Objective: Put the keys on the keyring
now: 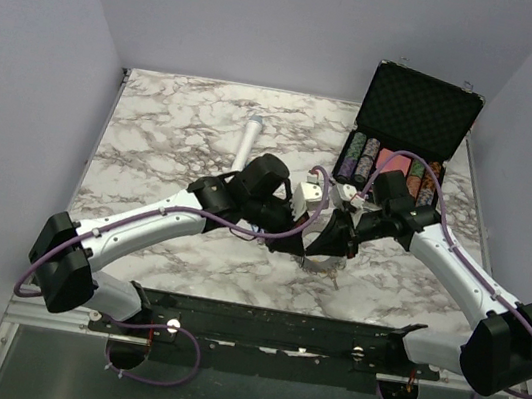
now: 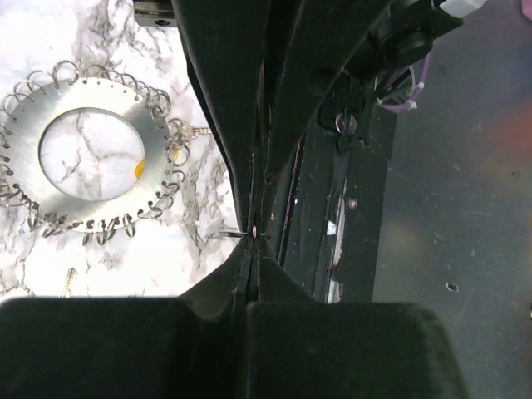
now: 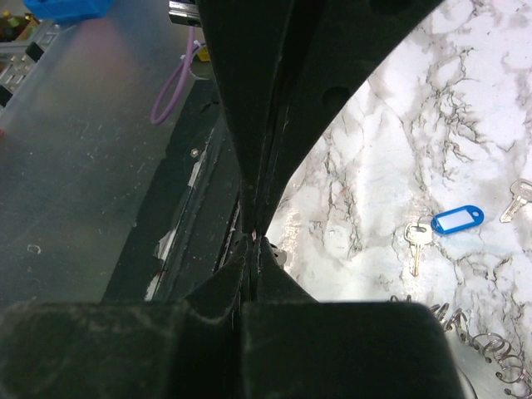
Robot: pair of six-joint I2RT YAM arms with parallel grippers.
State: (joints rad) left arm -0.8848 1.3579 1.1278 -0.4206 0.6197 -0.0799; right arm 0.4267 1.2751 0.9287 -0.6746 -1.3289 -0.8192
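Observation:
The keyring, a flat grey ring with several small wire loops round its rim, lies on the marble to the left of my left gripper. The left gripper is shut, and a key sticks out at its tips. My right gripper is shut tip to tip against it; both meet mid-table. Whether it pinches the key I cannot tell. In the right wrist view, a blue tag lies flat beside a key, with another key farther right.
A white cylinder lies at the back of the marble table. An open black case with rows of poker chips stands at the back right. The black base rail runs along the near edge. Two loose keys lie by the keyring.

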